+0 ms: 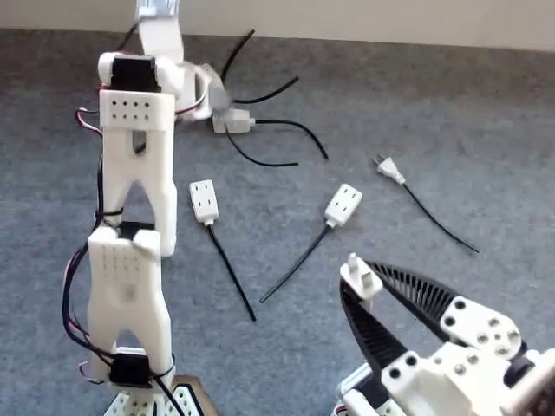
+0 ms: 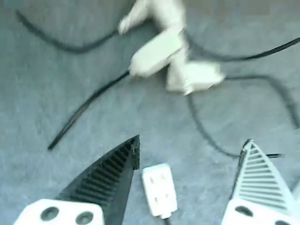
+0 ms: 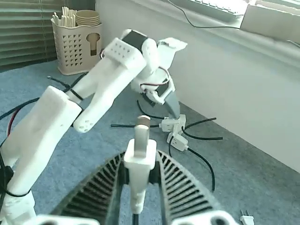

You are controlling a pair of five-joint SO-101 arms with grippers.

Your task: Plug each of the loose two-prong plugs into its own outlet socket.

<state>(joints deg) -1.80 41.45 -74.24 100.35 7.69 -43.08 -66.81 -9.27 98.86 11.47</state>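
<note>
The two-prong plug (image 1: 358,274) you are working with is gripped in your right hand (image 3: 140,157), body pinched between the ribbed fingers, prongs pointing out past the fingertips and cord trailing back between them. It is held above the grey surface (image 1: 486,130), near the closer outlet socket (image 1: 343,205), which lies loose with its slotted face up. To seat it well, you will likely need to tip the wrist so the prongs point down at that face, line both blades up with one pair of slots, then press straight along the prongs. Pushing at an angle would probably just slide the socket across the surface, since nothing pins it. The second socket (image 1: 204,198) lies beside the left arm, and the other loose plug (image 1: 389,168) rests farther back, well apart from both. Your left hand (image 2: 192,143) is spread wide with nothing in it, hovering by the cluster of already joined plugs and sockets (image 1: 230,120); it could brace the target socket.
</note>
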